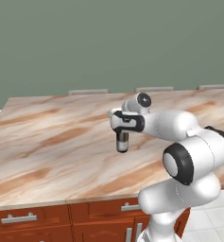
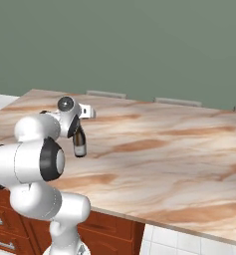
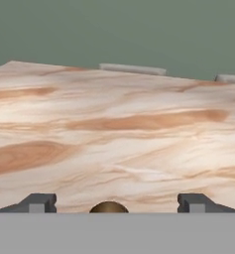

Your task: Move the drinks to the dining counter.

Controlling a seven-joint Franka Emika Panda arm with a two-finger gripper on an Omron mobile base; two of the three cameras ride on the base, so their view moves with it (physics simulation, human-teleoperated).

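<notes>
A dark wine bottle (image 1: pixel 122 142) with a pale label stands upright on the dining counter (image 1: pixel 52 142), a long beige-brown marble top. My gripper (image 1: pixel 121 124) sits level with the bottle's neck, the hand reaching out flat over the counter. From the other side, the bottle (image 2: pixel 79 143) appears just below the gripper (image 2: pixel 80 122). In the hand view the gripper (image 3: pixel 119 203) is open. Its fingertips (image 3: pixel 39 203) stand far apart, and the bottle's gold top (image 3: pixel 108 207) pokes up between them, touching neither.
Grey seat backs (image 1: pixel 88 91) line the counter's far edge, against a green wall. Reddish-brown drawers with silver handles (image 1: pixel 19 218) run under the near edge. White floor tiles (image 2: pixel 189 244) show at the counter's right end. Marble spreads wide to the bottle's left and right.
</notes>
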